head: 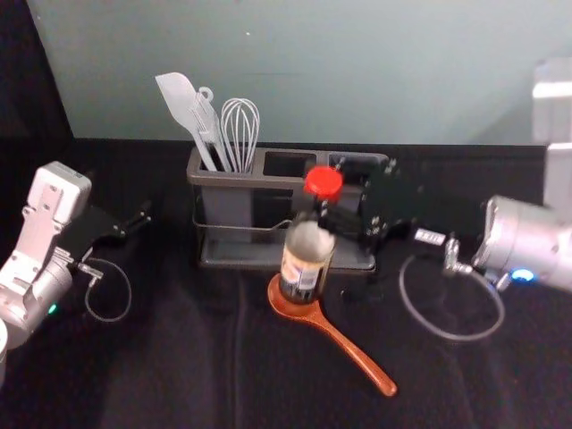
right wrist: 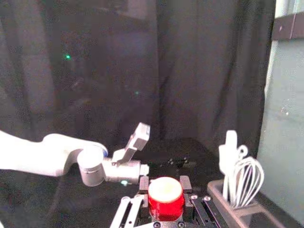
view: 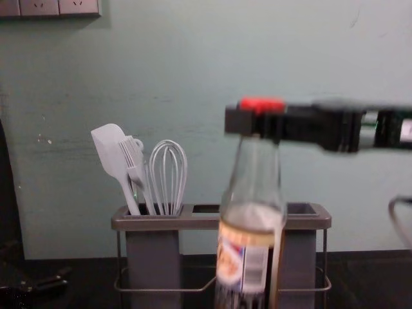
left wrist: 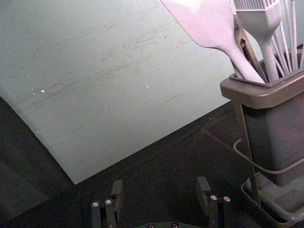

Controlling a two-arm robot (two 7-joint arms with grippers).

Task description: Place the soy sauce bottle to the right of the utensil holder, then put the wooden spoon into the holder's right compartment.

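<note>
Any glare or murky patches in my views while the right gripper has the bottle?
Right wrist view: pale glare on top of the red cap, between the right gripper's fingers; left wrist view: the spatula's upper end washes out nearly white; head view: the black left gripper merges into the dark cloth.

White-and-silver arms point(head: 525, 234) carry looped grey cables point(head: 458, 337)
</note>
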